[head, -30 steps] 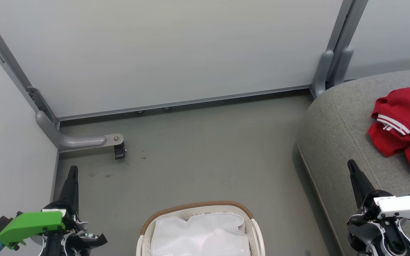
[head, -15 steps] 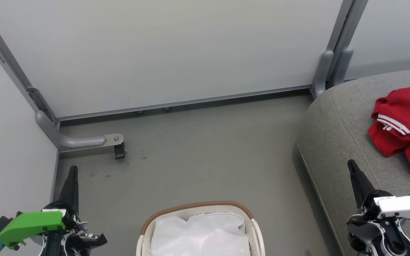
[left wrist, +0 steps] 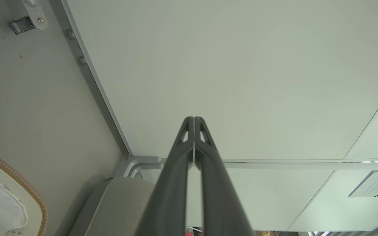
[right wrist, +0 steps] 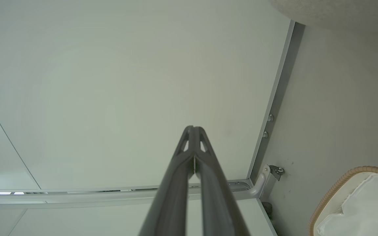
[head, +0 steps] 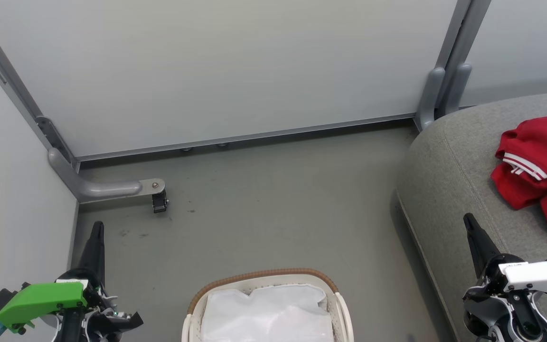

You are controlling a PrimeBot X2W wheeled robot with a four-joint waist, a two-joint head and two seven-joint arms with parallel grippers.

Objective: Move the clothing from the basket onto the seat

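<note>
**A:** How far along is it?

**B:** Almost done, I'd say. The bright red soft garments with white stripe trim (head: 537,159) lie crumpled on the large grey woven-fabric sofa cushion (head: 444,180), to the right of the oval white perforated laundry basket with the brown woven-look rim (head: 264,274) and farther back than it. In the part of the basket I can see, there's just the rumpled white liner sheet (head: 268,308), with no red in it.

**A:** So nothing is left?

**B:** Probably not, but the basket's near end is cut off at the head view's bottom edge, so I can't rule out a piece there.

**A:** And the claws?

**B:** Both are pressed closed on nothing. Each wrist view shows the two dark fingers meeting at the tips. The left gripper (head: 97,228) hangs to the left of the basket, over the grey floor (head: 278,204), well apart from the clothing. The right gripper (head: 468,219) hangs to the right of the basket, above the cushion's front part.

**A:** Is the right one near the garments?

**B:** Near, not touching. They lie beyond its tips, farther right from the basket.
</note>
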